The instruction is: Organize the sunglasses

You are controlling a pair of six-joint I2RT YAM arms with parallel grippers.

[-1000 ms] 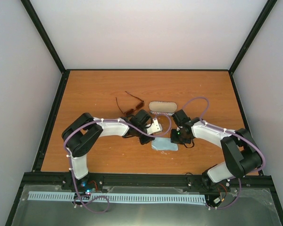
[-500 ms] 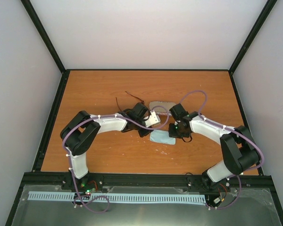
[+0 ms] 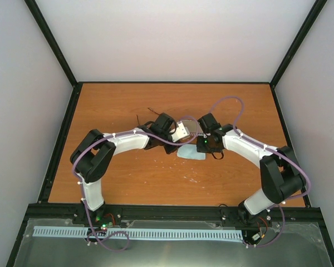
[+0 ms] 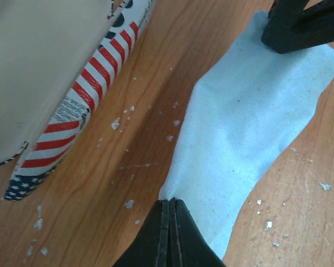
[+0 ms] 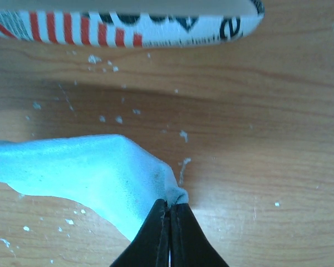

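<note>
**Both grippers clenched on the cloth; sunglasses lie apart, half hidden**

Finding 1, views compared. Your overhead camera is the only one that shows the sunglasses (image 3: 138,120). Neither wrist camera has them in frame. The overhead view cannot show you how the fingers stand, because the wrists cover them. For that you must rely on the wrist cameras.

Finding 2, grips. In the left wrist view the left gripper (image 4: 168,207) has its fingers pressed together on the near corner of the light blue cloth (image 4: 245,117). The same view shows the other arm's dark fingers on the far corner. In the right wrist view the right gripper (image 5: 170,207) is likewise clenched, with a bunched corner of the cloth pinched between its tips. The cloth spans between the two grips.

Finding 3, case. The flag-patterned case (image 4: 72,105) lies on the table (image 3: 111,100) just beside the cloth. Both wrist views show it. From above it is largely covered by the wrists.

Finding 4, the task's thing. The sunglasses rest on the table at the far side of the left arm (image 3: 128,142), near its wrist and apart from both grips. You can see only the two thin temple arms, which point toward the far left. The lens front is hidden behind the wrist, so its long axis cannot be told.
</note>
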